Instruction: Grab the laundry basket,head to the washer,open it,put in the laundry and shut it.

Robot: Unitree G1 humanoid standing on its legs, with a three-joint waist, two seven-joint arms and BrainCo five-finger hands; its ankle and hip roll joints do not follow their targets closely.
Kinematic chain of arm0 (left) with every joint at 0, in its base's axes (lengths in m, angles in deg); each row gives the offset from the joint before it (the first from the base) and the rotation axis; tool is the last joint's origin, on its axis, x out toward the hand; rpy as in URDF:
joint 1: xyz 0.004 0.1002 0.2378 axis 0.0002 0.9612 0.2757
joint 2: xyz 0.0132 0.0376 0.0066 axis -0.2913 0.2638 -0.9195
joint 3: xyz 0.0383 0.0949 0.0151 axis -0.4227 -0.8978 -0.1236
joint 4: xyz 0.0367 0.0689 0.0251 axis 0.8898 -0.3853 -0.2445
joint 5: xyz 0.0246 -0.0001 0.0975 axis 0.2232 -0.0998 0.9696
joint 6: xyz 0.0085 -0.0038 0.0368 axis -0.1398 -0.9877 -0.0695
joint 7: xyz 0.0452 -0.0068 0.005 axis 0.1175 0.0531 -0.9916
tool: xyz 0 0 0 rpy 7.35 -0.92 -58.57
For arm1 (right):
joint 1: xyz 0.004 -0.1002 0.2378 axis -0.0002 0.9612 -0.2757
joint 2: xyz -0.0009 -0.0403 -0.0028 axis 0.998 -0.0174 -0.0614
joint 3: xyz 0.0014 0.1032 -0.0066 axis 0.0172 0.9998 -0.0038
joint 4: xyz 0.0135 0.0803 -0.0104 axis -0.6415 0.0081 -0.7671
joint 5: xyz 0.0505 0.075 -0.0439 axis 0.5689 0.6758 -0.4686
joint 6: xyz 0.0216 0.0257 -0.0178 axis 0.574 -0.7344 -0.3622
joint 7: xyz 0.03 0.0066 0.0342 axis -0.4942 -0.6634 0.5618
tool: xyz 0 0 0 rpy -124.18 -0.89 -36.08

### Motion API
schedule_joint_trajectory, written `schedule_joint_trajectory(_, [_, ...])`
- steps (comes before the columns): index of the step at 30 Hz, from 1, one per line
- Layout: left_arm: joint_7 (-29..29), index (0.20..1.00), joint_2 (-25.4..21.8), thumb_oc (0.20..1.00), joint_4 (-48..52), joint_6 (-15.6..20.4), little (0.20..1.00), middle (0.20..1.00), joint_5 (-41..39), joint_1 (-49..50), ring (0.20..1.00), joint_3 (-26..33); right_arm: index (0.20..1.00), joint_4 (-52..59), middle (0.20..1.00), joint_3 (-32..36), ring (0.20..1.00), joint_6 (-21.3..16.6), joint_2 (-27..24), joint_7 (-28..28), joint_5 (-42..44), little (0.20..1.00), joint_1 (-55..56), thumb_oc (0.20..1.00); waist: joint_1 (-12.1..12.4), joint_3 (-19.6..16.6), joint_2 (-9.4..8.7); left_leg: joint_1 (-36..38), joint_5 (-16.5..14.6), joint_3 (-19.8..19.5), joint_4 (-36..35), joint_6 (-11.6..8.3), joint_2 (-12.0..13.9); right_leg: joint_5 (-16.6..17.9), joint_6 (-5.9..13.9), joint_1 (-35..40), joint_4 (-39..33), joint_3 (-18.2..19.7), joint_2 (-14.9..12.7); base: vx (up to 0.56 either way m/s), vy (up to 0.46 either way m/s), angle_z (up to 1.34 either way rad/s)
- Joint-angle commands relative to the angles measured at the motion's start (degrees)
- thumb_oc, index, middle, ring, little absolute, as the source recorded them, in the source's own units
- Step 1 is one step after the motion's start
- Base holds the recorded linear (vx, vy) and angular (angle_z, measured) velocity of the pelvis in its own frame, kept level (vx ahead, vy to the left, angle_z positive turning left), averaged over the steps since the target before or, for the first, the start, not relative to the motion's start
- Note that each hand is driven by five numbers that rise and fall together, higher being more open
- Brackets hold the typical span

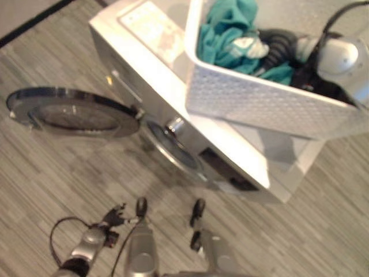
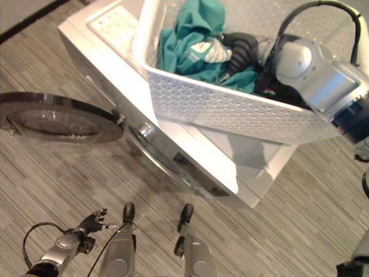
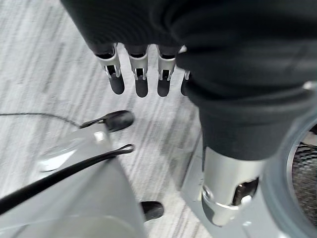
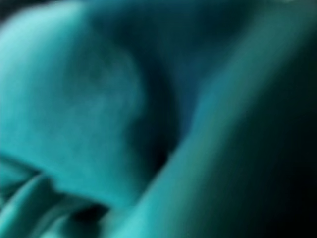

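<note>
One white laundry basket (image 2: 230, 109) sits atop the washer (image 1: 173, 75), upper right; your right robot hand (image 2: 242, 49) is buried in teal laundry (image 2: 190, 34), fingers unseen. Lifting could topple the basket. Left robot hand (image 3: 138, 74) hangs relaxed.

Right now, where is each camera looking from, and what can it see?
Left eye: on the head, looking down at the washer, its open door, the basket on top.
Right eye: beside it, same scene; right hand in the teal laundry.
Left wrist: along the left hand towards the floor.
Right wrist: pressed into teal cloth.
</note>
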Motion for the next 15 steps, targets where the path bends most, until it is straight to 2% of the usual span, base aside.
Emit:
schedule_joint_trajectory(1, [0.37, 1.000, -1.07, 1.000, -0.18, 2.13, 1.000, 1.000, -0.12, -0.02, 1.000, -1.44, 0.551, 0.92, 0.551, -5.50, 0.551, 0.21, -1.87, -4.44, -2.27, 0.551, 2.88, 0.551, 1.21, -0.28, 0.26, -1.78, -0.70, 3.13, 0.81, 0.61, 1.99, -10.16, 2.57, 0.81, 7.44, -1.43, -2.70, 0.03, -0.012, 0.04])
schedule_joint_trajectory(2, [-0.09, 1.000, -0.97, 1.000, -1.08, 2.29, 1.000, 1.000, 0.26, -0.53, 1.000, -1.30, 0.266, 0.90, 0.266, -5.93, 0.266, 0.04, -2.02, -4.74, -2.31, 0.266, 2.77, 0.266, 1.30, -0.18, 0.29, -1.83, -0.52, 3.14, 0.40, 0.52, 1.94, -10.21, 2.59, 0.59, 7.53, -1.55, -2.72, 0.00, 0.000, 0.00])
schedule_joint_trajectory(3, [-0.26, 1.000, -0.87, 1.000, -1.62, 2.31, 1.000, 1.000, 0.22, -0.82, 1.000, -1.13, 0.200, 0.45, 0.200, -5.79, 0.200, 0.01, -1.85, -4.42, -2.60, 0.200, 2.75, 0.200, 1.39, -0.14, 0.20, -1.89, -0.45, 3.13, 0.31, 0.53, 1.94, -10.21, 2.58, 0.53, 7.50, -1.53, -2.71, 0.00, 0.000, 0.00])
schedule_joint_trajectory(11, [-1.07, 1.000, -0.03, 1.000, -4.04, 2.25, 1.000, 1.000, 0.20, -1.74, 1.000, -0.80, 0.200, -1.34, 0.200, -1.71, 0.200, -0.21, -0.96, -3.03, -5.75, 0.200, 4.56, 0.200, 1.29, -0.07, 0.33, -2.16, -0.62, 3.28, 0.21, 0.86, 1.58, -10.06, 2.56, 0.14, 7.48, -1.50, -2.69, 0.00, 0.000, 0.00])
schedule_joint_trajectory(15, [-1.40, 1.000, 0.75, 1.000, -5.19, 2.08, 1.000, 1.000, 0.10, -2.08, 1.000, -0.04, 0.200, -0.54, 0.200, 2.47, 0.200, -0.67, -1.34, -1.57, -7.26, 0.200, 6.97, 0.200, 0.97, -0.33, 0.35, -2.23, -1.02, 3.36, 0.48, 1.09, 1.39, -10.00, 2.59, 0.14, 7.34, -1.43, -2.71, 0.00, 0.000, 0.00])
